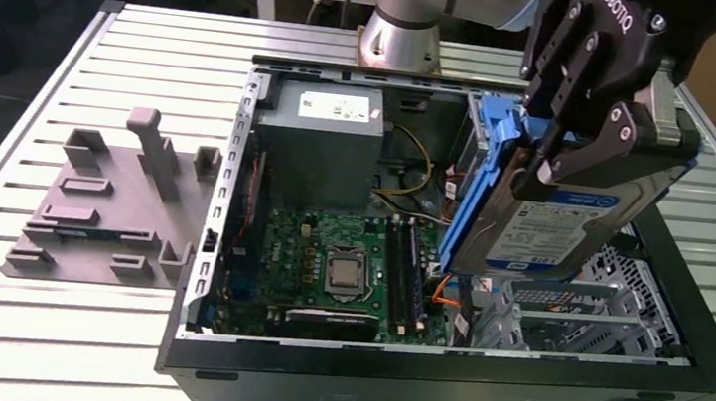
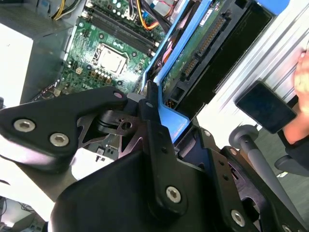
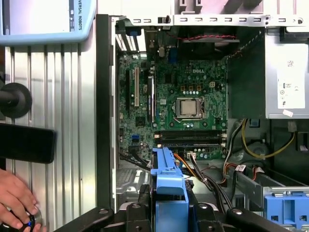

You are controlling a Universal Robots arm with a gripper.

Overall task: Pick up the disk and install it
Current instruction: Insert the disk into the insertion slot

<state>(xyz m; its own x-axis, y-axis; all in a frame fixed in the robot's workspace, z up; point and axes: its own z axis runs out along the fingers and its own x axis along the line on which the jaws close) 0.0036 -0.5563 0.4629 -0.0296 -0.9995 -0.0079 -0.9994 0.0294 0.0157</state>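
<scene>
Gripper (image 1: 602, 158) was clamped on the disk (image 1: 552, 231), which hung on edge below the fingers. The exterior view gave its label face; the second wrist view gave its board side and connector (image 2: 205, 43). The disk sat over the open computer case (image 1: 446, 375), on the exterior view's right of the motherboard (image 1: 325, 257). In the first wrist view, a person's hand (image 3: 14, 203) rested on the slatted table (image 3: 63, 121) beside the case.

White lettering (image 1: 614, 10) on gripper (image 1: 596, 161) housing. Printed label (image 1: 547, 245) on disk (image 1: 576, 215). Sticker (image 1: 341, 109) on power supply (image 1: 323, 152). Fine print illegible.
</scene>
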